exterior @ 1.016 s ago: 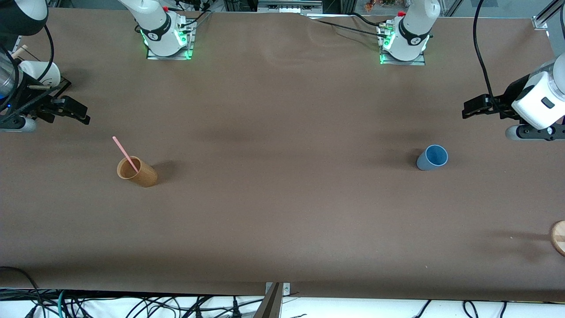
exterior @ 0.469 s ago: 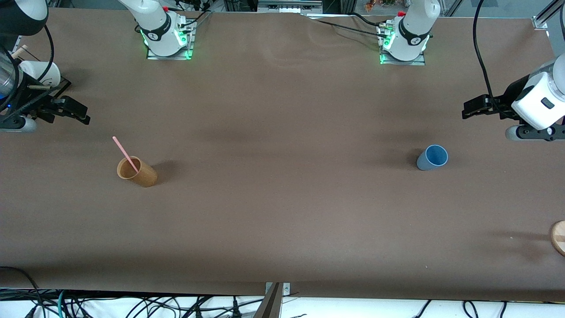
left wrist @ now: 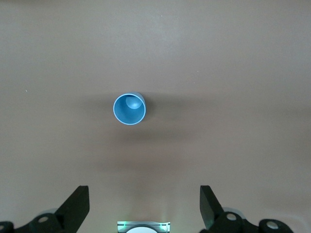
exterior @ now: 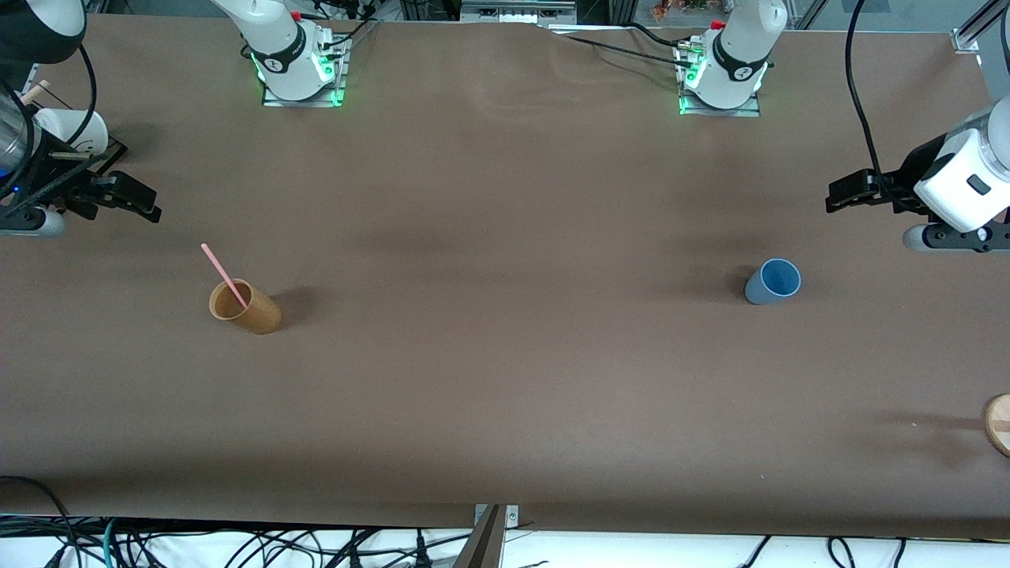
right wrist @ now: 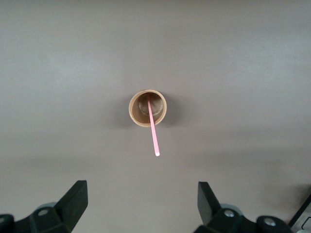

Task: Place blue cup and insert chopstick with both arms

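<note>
The blue cup (exterior: 772, 282) stands upright on the brown table toward the left arm's end; the left wrist view looks straight down into the cup (left wrist: 129, 108). Above the table near it hangs my left gripper (exterior: 838, 197) (left wrist: 144, 206), open and empty. The pale pink chopstick (exterior: 223, 276) (right wrist: 152, 131) leans inside an orange-brown cup (exterior: 245, 308) (right wrist: 147, 108) toward the right arm's end. My right gripper (exterior: 148, 207) (right wrist: 142, 204) hovers open above the table beside that cup, holding nothing.
A round wooden object (exterior: 999, 424) shows at the table's edge at the left arm's end, nearer the camera than the blue cup. A white cylinder (exterior: 75, 130) sits by the right arm. Cables (exterior: 237, 544) run below the table's near edge.
</note>
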